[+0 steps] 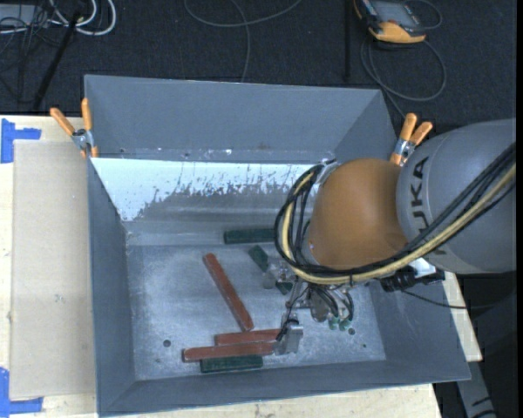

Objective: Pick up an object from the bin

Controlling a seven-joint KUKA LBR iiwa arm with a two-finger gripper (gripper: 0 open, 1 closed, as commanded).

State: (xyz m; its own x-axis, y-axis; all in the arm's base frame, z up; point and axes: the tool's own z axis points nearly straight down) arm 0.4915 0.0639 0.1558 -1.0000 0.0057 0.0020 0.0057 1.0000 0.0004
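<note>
Camera view looks down into the grey metal bin [105, 320], where the gripper [289, 331] hangs low over the floor, near the middle of the near edge. Its tip is at the right-hand ends of two flat sticks lying side by side along that edge. The shorter reddish-brown stick [242, 338] lies just behind the longer reddish-brown stick [222, 353]. Whether the tip touches either one cannot be told. Nor can it be told whether the claw stands apart or together, as the wrist's metal parts crowd the spot.

Above the gripper the orange dome-shaped cover [353, 212] and the loops of black and yellow cable [288, 225] on the wrist hide much of the floor toward the right wall.

Close about the two sticks lie other things. A dark green flat bar [231, 365] lies just in front of the longer stick, right against the foot of the near wall. A third reddish-brown flat stick [227, 290] runs aslant from the middle of the floor down to the pair, its lower end close to the shorter one and just left of the gripper.

Farther off, a second dark green bar [247, 235] lies along the foot of the far wall. A small dark green piece [259, 254] sits just in front of it, beside the cables. A small green thing [338, 323], too small to make out, lies just right of the gripper under the wrist. A dark speck [167, 345] rests well apart, toward the near left corner.
</note>
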